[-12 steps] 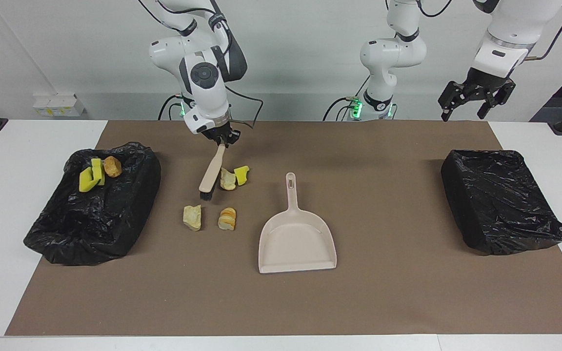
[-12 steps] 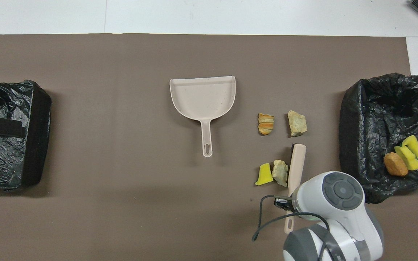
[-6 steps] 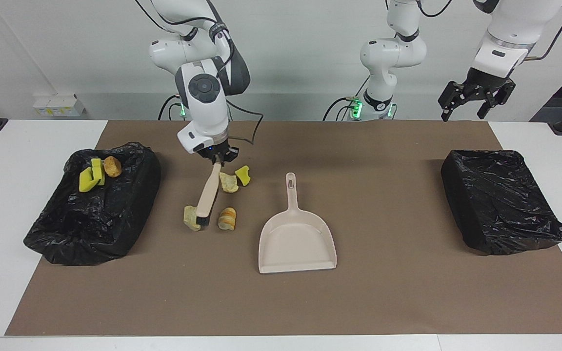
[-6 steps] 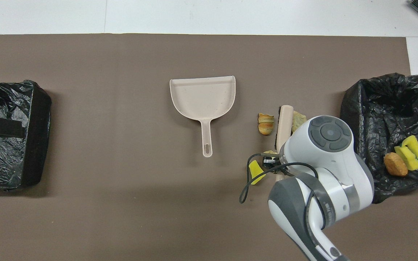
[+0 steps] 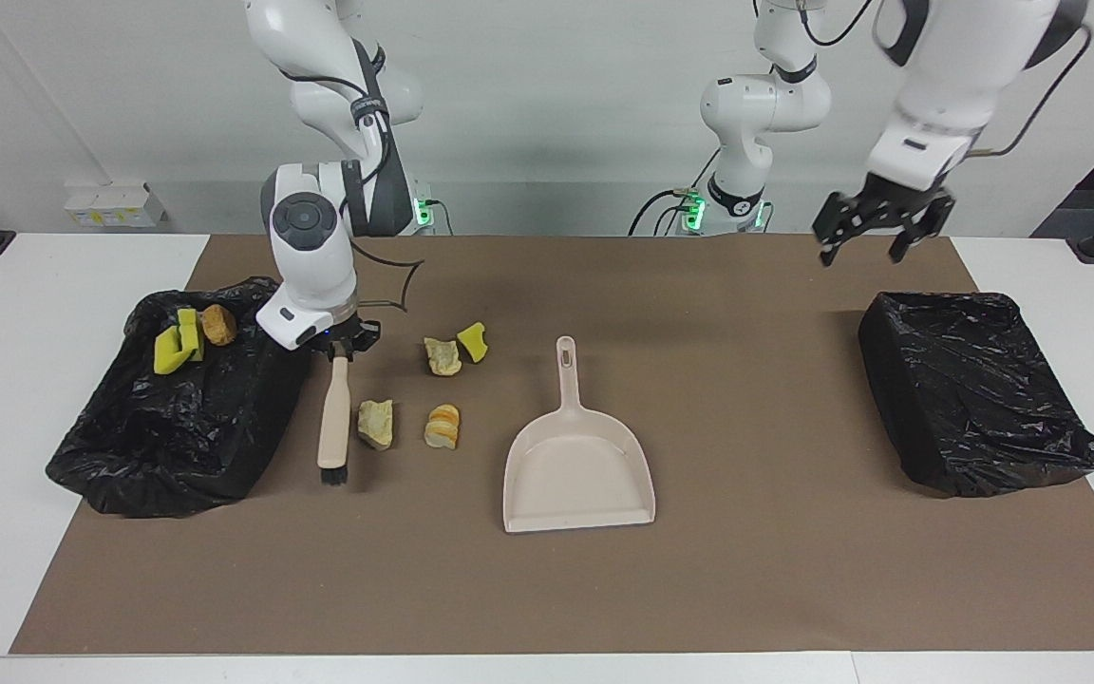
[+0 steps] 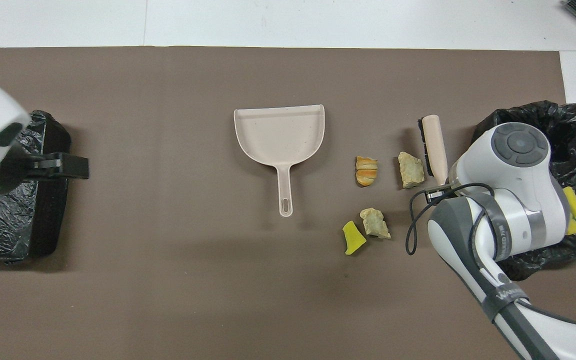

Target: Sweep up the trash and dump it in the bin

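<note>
The right gripper (image 5: 342,348) is pinched shut on the handle end of the brush (image 5: 333,418), and the coming sweep turns on one relation — the brush lies between the bin at the right arm's end of the table (image 5: 181,418) and the loose trash, with the dustpan (image 5: 577,463) past the trash toward the left arm's end. The brush's long axis runs away from the robots, bristles at the end farthest from them, so it is broadside to the push toward the dustpan. Taking the dustpan as landmark: the tan chunk (image 5: 376,423) sits just beside the brush, the orange-streaked chunk (image 5: 443,426) between that chunk and the dustpan's tray, and the beige chunk (image 5: 443,354) touching the yellow sponge piece (image 5: 473,341) lies nearer the robots, level with the dustpan's handle tip. Three more scraps (image 5: 188,335) already rest in that bin. The dustpan's mouth opens away from the robots, so I judge a straight sideways sweep would meet its side wall, not its lip.

The left gripper (image 5: 874,231) hangs spread open and empty in the air, near the other bin (image 5: 974,389), well apart from the dustpan handle — that arm is moving.

The facing view shows the brush held above the mat; the overhead view hides the grip under the right arm's wrist, but shows the gap between brush (image 6: 433,145) and tan chunk (image 6: 411,170) clearly.
</note>
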### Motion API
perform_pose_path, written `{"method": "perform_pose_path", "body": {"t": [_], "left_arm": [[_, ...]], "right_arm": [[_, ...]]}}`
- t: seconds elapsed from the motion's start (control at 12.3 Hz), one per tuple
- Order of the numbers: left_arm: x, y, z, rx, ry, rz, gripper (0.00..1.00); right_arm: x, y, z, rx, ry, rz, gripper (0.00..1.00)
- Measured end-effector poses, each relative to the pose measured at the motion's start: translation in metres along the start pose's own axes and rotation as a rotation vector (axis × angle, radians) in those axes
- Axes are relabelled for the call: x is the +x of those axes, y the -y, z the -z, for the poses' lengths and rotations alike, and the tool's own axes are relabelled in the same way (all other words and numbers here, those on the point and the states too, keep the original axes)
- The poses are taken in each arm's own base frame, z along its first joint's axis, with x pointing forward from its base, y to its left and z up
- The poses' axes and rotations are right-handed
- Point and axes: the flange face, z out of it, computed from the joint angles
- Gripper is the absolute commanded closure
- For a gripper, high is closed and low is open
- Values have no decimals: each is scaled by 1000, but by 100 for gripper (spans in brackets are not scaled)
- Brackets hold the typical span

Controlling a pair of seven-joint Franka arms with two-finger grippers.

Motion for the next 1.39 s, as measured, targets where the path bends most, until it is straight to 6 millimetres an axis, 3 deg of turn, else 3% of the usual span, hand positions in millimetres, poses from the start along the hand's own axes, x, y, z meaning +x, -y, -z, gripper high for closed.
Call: {"method": "perform_pose_path", "body": {"t": [0.24, 0.41, 0.65, 0.73, 0.9, 1.39], "left_arm": [[-17, -84, -43, -9, 25, 9, 0], [-26, -145, -72, -37, 1, 56, 0], [-38, -226, -142, -67, 11, 75, 0], [-36, -239, -162, -75, 10, 74, 0], [-26, -244, -187, -74, 16, 77, 0], [-24, -274, -192, -81, -22, 18, 0]], "right_arm": [[-3, 20, -10, 0, 21, 243, 100], [-14, 22, -21, 12, 48, 386, 100], [-38, 39, -24, 77, 99, 475, 100], [-43, 52, -20, 98, 106, 485, 100], [-44, 62, -14, 106, 98, 497, 100], [-31, 26, 19, 110, 61, 431, 100]]}}
